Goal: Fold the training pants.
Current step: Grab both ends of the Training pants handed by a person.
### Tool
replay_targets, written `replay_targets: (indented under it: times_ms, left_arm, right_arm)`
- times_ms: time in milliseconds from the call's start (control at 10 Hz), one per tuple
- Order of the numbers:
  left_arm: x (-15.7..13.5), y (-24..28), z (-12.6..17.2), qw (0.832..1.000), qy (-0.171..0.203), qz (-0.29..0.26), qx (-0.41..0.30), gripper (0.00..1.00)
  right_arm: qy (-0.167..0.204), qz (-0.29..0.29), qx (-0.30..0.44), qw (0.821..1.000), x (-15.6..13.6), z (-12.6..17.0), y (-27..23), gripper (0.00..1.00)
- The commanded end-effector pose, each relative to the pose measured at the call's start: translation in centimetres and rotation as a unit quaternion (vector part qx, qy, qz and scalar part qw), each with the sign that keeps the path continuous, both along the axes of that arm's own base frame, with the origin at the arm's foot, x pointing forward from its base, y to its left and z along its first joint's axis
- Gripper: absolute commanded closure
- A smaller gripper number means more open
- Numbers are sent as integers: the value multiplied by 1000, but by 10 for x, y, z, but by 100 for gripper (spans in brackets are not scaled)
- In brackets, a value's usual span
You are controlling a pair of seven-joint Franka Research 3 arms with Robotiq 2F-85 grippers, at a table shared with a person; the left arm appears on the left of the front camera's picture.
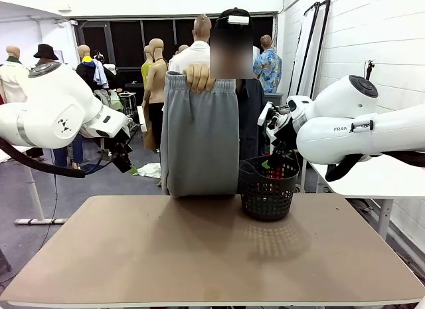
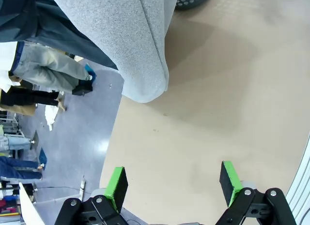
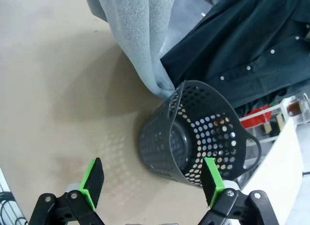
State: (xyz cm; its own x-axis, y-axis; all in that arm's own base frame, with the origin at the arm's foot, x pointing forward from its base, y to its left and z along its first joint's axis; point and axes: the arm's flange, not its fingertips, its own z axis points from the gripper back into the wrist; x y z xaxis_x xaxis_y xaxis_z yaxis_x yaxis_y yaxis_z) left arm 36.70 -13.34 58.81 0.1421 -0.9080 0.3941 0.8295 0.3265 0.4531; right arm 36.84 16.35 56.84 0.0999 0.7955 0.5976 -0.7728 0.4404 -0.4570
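The training pants (image 1: 201,139) are up in the air at the far edge of the table (image 1: 166,256). A person's hand (image 1: 199,76) pinches the gathered waistband and the grey cloth hangs straight down. Its lower end comes right to that far edge; whether it rests on the top I can't tell. Just to the right stands the black mesh basket (image 1: 268,186), upright, close to the far edge too. In the right wrist view the cloth seems to meet the basket's rim.

In front of both, from there to the near edge, runs a wide open stretch of brown tabletop, side to side.

Now the arms. The left arm comes in high from the left, elbow raised. Its wrist is tipped down, off the table's far left corner and apart from the pants. The left gripper (image 2: 173,172) has its green pads spread wide, nothing between them. The right arm reaches in from the right with its wrist just above the basket. The right gripper (image 3: 151,164) is also spread fully, gripping nothing.
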Motion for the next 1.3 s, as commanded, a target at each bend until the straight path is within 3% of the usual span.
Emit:
replay_targets:
  times_ms: [0, 100, 300, 500, 900, 1200]
  left_arm:
    - [-1, -1, 0, 1000, 2, 10, -6, 0]
    - [0, 0, 0, 1000, 0, 0, 0, 0]
    - [21, 8, -4, 996, -20, -90, -3, 0]
    - [34, 13, -8, 991, -19, -128, -40, 0]
    - [41, 8, -9, 978, -72, -143, -133, 0]
    - [41, 3, -8, 964, -67, -181, -184, 0]
  right_arm:
    - [9, -5, 2, 1000, -2, -2, -1, 0]
    - [0, 0, 0, 1000, 0, 0, 0, 0]
    - [-20, 61, 2, 998, 20, 1, 6, 0]
    - [-45, 116, 23, 992, 34, -1, 12, 0]
    - [-65, 180, 106, 976, 45, -6, 19, 0]
    - [-68, 208, 157, 963, 49, -6, 21, 0]
